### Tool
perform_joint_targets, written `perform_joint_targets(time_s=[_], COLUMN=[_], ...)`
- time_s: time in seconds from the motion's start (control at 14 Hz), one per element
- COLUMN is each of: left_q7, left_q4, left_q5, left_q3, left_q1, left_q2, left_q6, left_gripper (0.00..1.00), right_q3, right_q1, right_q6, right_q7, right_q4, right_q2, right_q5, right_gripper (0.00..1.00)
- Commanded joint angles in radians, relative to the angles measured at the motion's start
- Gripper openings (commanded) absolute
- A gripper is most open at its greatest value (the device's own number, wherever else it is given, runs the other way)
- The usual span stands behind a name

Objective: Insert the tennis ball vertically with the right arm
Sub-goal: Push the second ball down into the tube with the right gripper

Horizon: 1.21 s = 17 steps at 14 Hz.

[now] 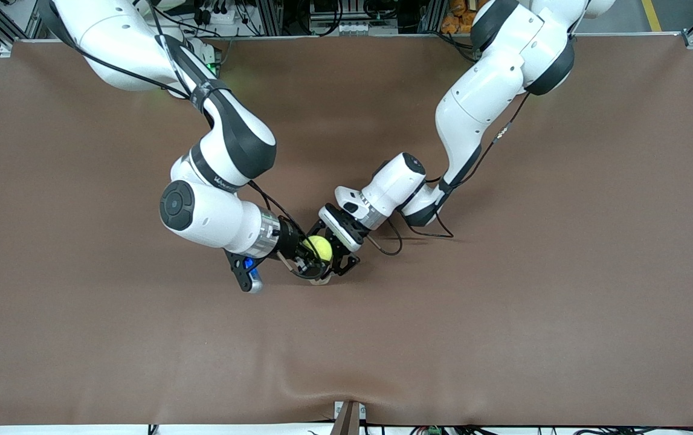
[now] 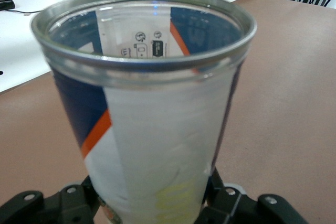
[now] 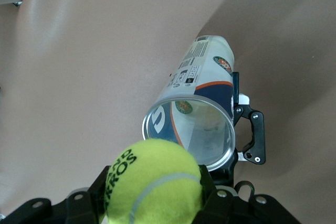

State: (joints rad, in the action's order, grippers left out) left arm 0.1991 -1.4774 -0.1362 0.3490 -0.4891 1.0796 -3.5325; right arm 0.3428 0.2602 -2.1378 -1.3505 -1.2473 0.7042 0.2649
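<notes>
Two white arms meet over the middle of the brown tabletop (image 1: 503,314). A clear ball tube (image 2: 157,129) with a blue, white and orange label stands upright there, its metal-rimmed mouth open upward; the left tool (image 2: 152,203) sits around its lower part, fingers on either side. Just above the mouth, the right tool (image 3: 152,198) is clamped on the yellow tennis ball (image 3: 152,182).

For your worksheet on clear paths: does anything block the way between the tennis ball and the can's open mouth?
Nothing visible does. The tennis ball, gripped by the right gripper, sits just above the can, whose open mouth shows no lid; the left gripper grips the can.
</notes>
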Motion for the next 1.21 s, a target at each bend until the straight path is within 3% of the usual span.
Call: perform_joint_targets(time_s=[0.0,0.21,0.29,0.36,1.14], left_q7=[0.002,0.002,0.002,0.002,-0.001], left_q4=[-0.026,-0.027,-0.026,-0.026,-0.024], left_q5=[-0.020,-0.020,-0.019,-0.019,-0.019], left_q3=[-0.002,-0.002,-0.002,-0.002,-0.002], left_q1=[0.007,0.007,0.007,0.007,0.009], left_q2=[-0.020,-0.020,-0.020,-0.020,-0.017], left_q6=[-0.003,-0.003,-0.003,-0.003,-0.003], left_gripper=[0.77,0.77,0.77,0.77,0.84], right_q3=[-0.005,-0.005,-0.005,-0.005,-0.005], right_q1=[-0.012,-0.018,-0.016,-0.013,-0.019], right_q6=[0.007,0.010,0.010,0.010,0.012], right_q7=[-0.010,-0.009,-0.009,-0.010,-0.007], right_q4=[-0.003,-0.023,-0.032,-0.035,-0.026], right_q2=[-0.008,-0.008,-0.006,-0.006,-0.015], right_q5=[0.001,-0.019,-0.019,-0.019,-0.019], right_gripper=[0.44,0.52,0.68,1.00,1.00])
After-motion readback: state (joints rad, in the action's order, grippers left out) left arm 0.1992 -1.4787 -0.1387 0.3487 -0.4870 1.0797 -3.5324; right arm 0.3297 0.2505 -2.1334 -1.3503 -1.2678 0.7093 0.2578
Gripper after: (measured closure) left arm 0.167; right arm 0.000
